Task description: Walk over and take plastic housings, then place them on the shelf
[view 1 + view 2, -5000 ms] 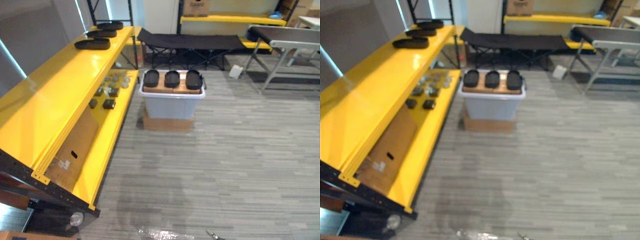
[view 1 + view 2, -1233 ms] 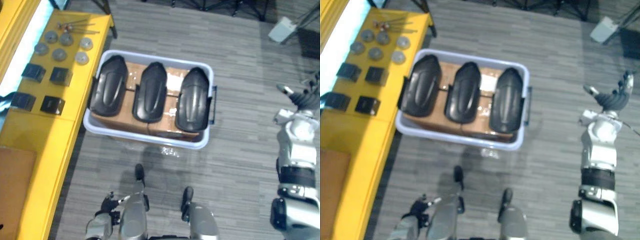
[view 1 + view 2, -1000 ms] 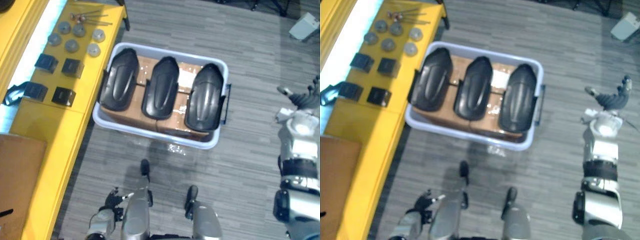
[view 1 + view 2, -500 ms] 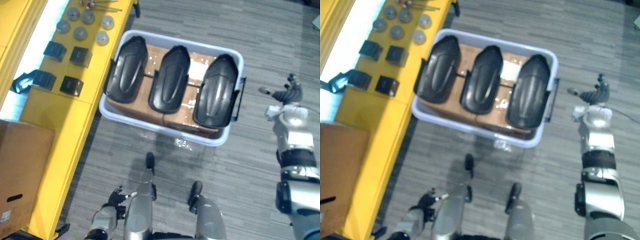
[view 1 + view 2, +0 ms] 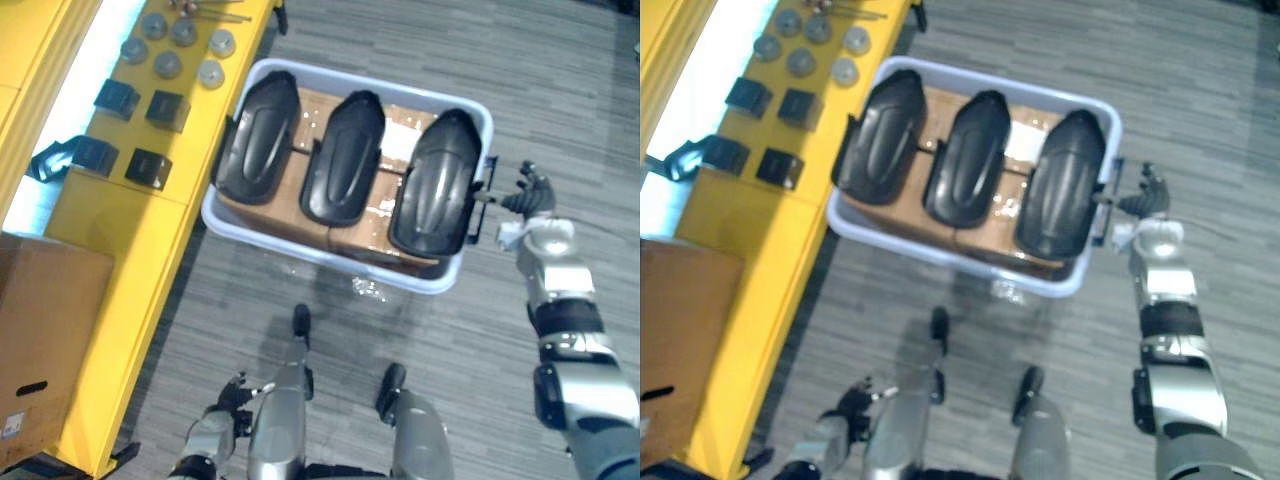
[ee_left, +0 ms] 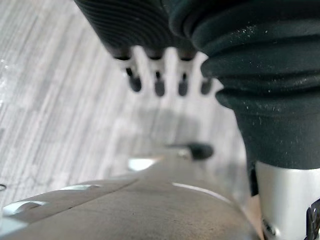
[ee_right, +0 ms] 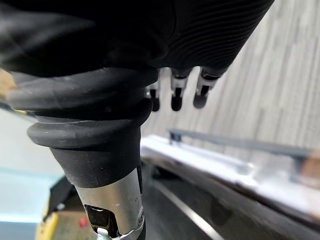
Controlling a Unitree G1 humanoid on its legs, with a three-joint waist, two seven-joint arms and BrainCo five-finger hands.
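Reaching now: my right hand [image 5: 528, 200], fingers spread, beside the pale-blue plastic tub [image 5: 300, 247]; next I grip the nearest glossy black plastic housing [image 5: 435, 195]

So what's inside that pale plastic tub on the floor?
Three black housings lie side by side in the tub, resting on brown cardboard boxes. Whatever is beneath or inside the cardboard is covered, so it cannot be seen.

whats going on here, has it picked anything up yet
Not yet. The robot stands at a pale bin beside the yellow shelf, with three black plastic housings lying in it. Its right hand, open and empty, is at the bin's right end by the rightmost housing. The left hand hangs low, empty.
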